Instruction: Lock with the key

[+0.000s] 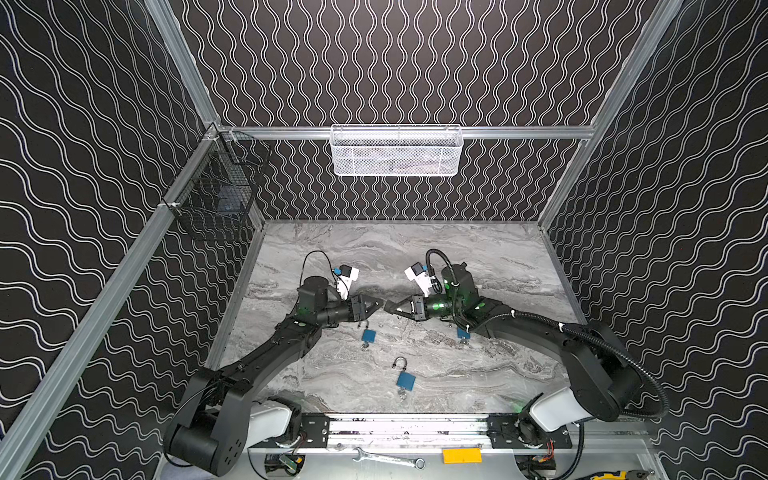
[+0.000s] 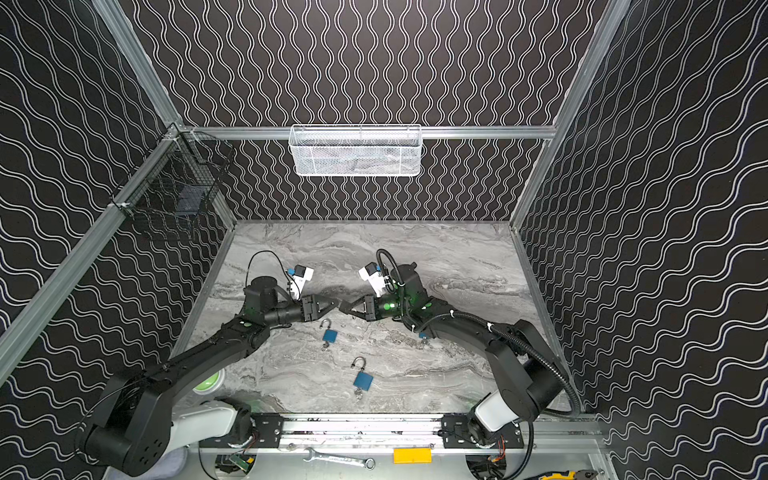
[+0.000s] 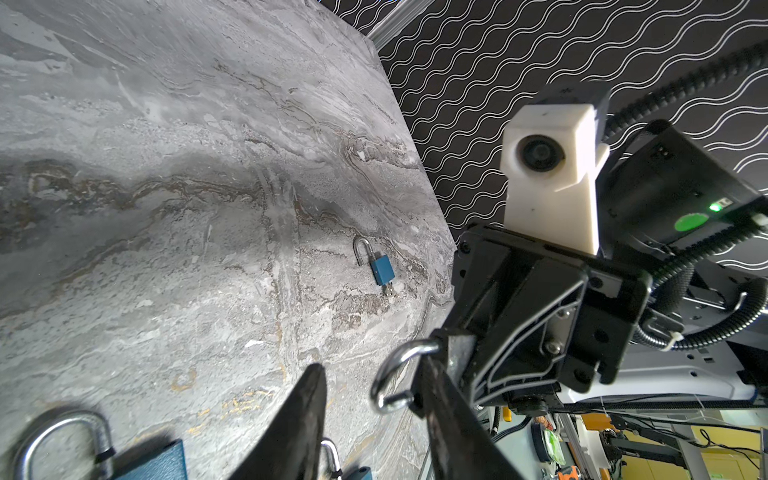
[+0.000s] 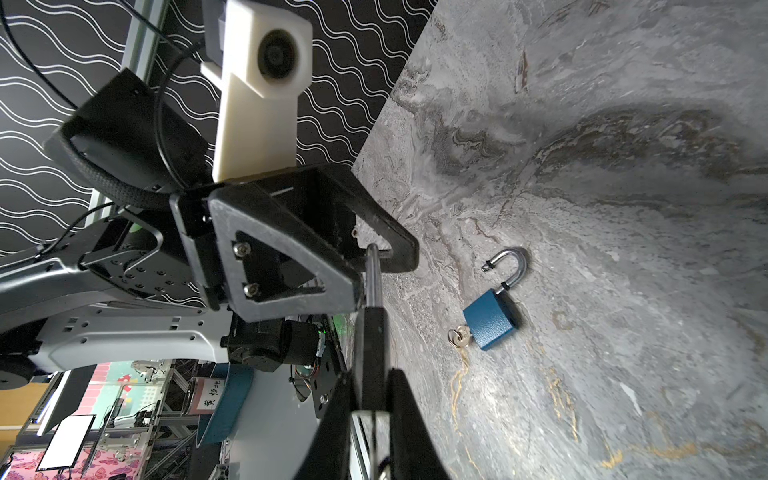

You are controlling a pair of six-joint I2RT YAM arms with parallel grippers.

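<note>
Midway over the worktop (image 1: 498,257), one padlock (image 4: 370,332) is clenched in the right gripper (image 1: 388,308), its shackle (image 4: 372,278) set between the parted jaws of the left gripper (image 1: 377,306). Three loose padlocks (image 1: 368,336), (image 1: 463,333), (image 1: 406,380), a key (image 4: 457,336) in each, are spread toward the front edge.

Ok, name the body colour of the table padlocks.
Blue; padlock shows best in right wrist view.

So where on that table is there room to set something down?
The widest bare patch is the far strip of the table, between the left arm, the right arm and the back wall. Another lies by the front rail, between the middle padlock and the right arm. Crowded: the centre, where both jaws meet at the held padlock, the left padlock close by.
</note>
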